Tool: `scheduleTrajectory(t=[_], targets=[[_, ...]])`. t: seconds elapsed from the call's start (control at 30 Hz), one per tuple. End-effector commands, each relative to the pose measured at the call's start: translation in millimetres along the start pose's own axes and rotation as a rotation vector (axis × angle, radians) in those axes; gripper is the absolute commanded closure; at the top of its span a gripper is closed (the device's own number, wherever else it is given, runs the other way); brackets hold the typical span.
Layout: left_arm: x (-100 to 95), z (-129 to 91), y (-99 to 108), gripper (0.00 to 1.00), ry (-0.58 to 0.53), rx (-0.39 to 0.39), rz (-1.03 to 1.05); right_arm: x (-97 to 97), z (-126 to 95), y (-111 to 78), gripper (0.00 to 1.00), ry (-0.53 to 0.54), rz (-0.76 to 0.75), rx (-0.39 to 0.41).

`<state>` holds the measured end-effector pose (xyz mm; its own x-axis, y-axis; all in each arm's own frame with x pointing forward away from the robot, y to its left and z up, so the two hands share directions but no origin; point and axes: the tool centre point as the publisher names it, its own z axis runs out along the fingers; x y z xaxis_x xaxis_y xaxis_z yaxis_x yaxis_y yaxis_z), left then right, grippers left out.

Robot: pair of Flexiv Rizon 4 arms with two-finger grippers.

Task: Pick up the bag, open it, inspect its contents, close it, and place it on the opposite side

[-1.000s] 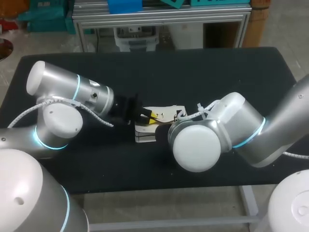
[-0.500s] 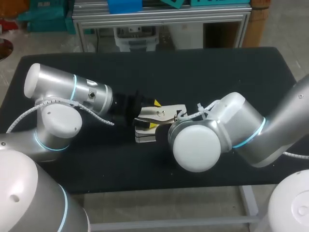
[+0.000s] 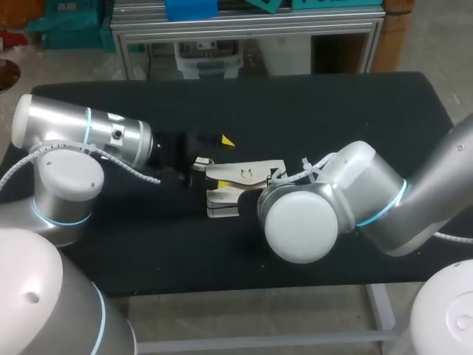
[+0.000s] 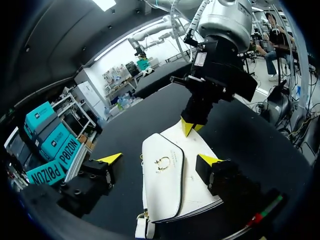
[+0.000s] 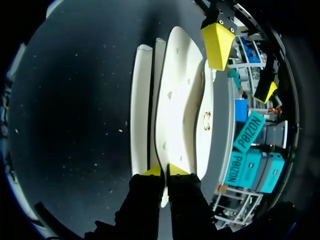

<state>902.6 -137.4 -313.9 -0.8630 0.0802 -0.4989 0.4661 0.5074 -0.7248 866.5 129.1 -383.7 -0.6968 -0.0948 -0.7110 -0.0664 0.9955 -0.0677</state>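
A small white bag (image 3: 235, 177) with a gold clasp (image 4: 161, 161) lies on the black table (image 3: 332, 118) at its middle. My left gripper (image 4: 160, 160) is open wide, its yellow fingertips (image 4: 110, 158) standing apart on either side of the bag's near end and touching nothing. In the head view the left gripper (image 3: 219, 167) sits just left of the bag. My right gripper (image 5: 165, 170) is shut on the thin edge of the bag (image 5: 181, 107) at its opposite end; in the left wrist view the right gripper (image 4: 192, 127) pinches that far edge. The right wrist hides it from the head view.
My right arm's large elbow (image 3: 301, 222) hangs over the table in front of the bag. The black tabletop (image 4: 240, 130) spreads out bare around the bag, with its front edge (image 3: 244, 285) close to the arms.
My left gripper has let go of the bag, opened wide and drawn back to the left. The right gripper has stayed shut on the bag's edge.
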Motion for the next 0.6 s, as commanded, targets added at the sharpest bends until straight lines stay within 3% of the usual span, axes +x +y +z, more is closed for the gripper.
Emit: scheduleTrajectory(t=[0.03, 0.13, 0.6], targets=[[-2.6, -9.7, -5.7, 0.0, -0.002, -0.039, -0.057, 4.3, -0.3, -2.9, 1.0, -0.817, -0.004, -0.007], [-6.1, -10.4, -4.6, 0.0, -0.016, -0.076, -0.107, 2.2, -3.8, -3.3, 0.0, -0.806, -0.004, -0.004], [-14.9, -27.8, -11.6, 0.0, -0.048, -0.163, -0.293, -26.4, -40.3, -13.0, 0.0, -0.787, 0.066, 0.002]])
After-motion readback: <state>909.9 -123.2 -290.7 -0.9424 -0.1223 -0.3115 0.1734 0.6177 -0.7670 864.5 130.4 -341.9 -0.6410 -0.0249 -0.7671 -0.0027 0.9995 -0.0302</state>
